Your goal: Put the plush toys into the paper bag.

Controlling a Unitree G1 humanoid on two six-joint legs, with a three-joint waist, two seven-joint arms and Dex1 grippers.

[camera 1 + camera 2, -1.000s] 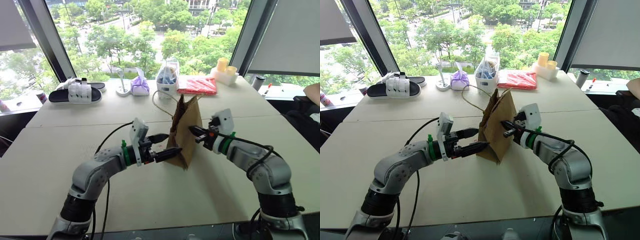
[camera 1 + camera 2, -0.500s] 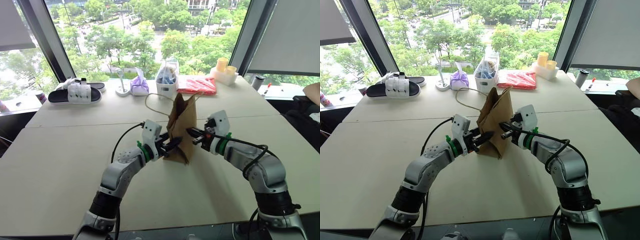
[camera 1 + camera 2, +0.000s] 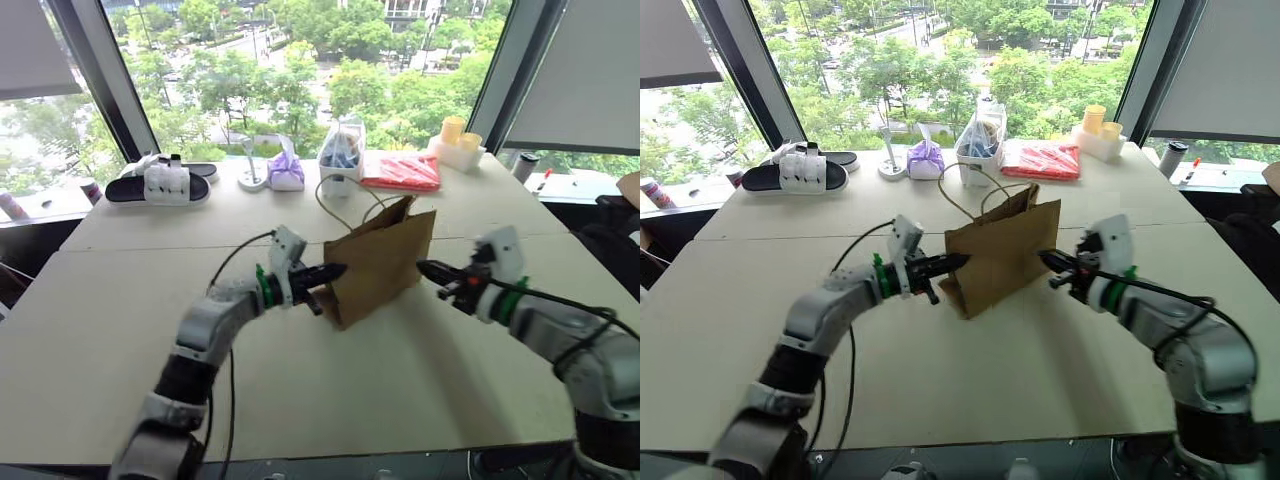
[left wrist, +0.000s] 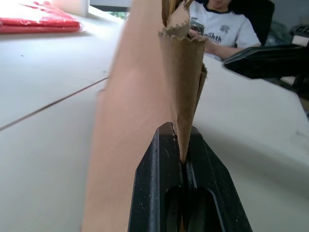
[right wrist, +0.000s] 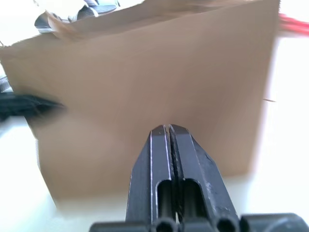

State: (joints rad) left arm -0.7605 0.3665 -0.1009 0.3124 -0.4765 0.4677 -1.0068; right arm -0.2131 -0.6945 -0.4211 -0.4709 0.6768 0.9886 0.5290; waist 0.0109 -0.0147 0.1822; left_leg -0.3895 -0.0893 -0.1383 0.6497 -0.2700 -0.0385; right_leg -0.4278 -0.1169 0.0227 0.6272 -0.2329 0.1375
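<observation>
The brown paper bag (image 3: 385, 262) stands mid-table with its broad side toward me and its thin loop handles (image 3: 345, 195) sticking up. My left gripper (image 3: 336, 270) is shut on the bag's left vertical edge; the left wrist view shows the serrated paper (image 4: 181, 72) pinched between the fingers (image 4: 157, 159). My right gripper (image 3: 423, 266) is shut with nothing in it, its tip just beside the bag's right edge. In the right wrist view the bag's side (image 5: 145, 92) lies ahead of that gripper. The plush toys are out of view.
Along the far table edge lie black-and-white sandals (image 3: 160, 185), a white stand (image 3: 250, 175), a purple pouch (image 3: 286, 172), a clear plastic bag with blue contents (image 3: 342, 152), a red packet (image 3: 400, 172) and yellow cups (image 3: 455, 130). A seated person (image 4: 217, 34) is beyond the table.
My left gripper went from open to shut on the bag's edge. My right gripper drew back to the right, off the bag. The bag now shows its broad side.
</observation>
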